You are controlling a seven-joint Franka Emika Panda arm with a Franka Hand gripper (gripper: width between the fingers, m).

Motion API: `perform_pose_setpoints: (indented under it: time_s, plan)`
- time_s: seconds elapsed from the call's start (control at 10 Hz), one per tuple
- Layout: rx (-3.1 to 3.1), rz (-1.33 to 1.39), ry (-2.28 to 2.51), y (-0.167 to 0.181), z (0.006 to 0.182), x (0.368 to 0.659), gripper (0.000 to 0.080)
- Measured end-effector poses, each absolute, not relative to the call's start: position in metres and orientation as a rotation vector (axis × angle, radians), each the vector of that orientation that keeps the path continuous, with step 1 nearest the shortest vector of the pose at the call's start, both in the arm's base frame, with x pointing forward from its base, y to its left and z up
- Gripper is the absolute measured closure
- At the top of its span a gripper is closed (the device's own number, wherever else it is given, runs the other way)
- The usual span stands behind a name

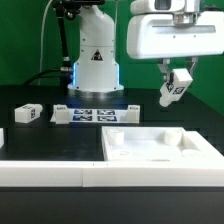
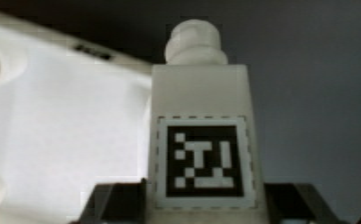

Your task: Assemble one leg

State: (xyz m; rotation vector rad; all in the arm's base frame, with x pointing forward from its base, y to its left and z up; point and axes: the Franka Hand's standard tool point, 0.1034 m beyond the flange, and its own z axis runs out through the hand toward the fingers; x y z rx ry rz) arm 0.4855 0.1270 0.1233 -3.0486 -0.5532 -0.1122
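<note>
The pincer (image 1: 178,82) is clamped on the leg (image 1: 170,95), its jaws pressed against two opposite faces, and it holds the leg in the air, well clear of the bench (image 1: 205,118). The leg's long axis runs straight out from the pincer and slants downward, not upright. The white panel (image 1: 160,152) lies below the pincer, so the coming move is probably a descent with the leg turned upright first. The wrist view shows the leg's (image 2: 203,120) threaded tip (image 2: 195,42) leading, with the panel (image 2: 52,110) to its left. Only the exterior view shows height and tilt.
</note>
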Motion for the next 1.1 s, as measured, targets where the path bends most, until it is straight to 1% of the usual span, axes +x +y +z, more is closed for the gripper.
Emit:
perform_pose_setpoints:
  time_s: [0.2, 0.3, 0.6, 0.7, 0.8, 1.1]
  plan:
    - [-3.031, -0.184, -0.518, 0.123, 0.133, 0.508, 0.0508]
    - [-3.027, -0.246, -0.518, 0.123, 0.132, 0.509, 0.0508]
    - [-2.989, -0.624, -0.533, 0.112, 0.13, 0.512, 0.0508]
    - [-2.997, -0.59, -0.534, 0.109, 0.125, 0.509, 0.0508]
    - [-2.998, -0.594, -0.545, 0.105, 0.129, 0.522, 0.0508]
    - [-2.989, -0.628, -0.541, 0.098, 0.146, 0.578, 0.0508]
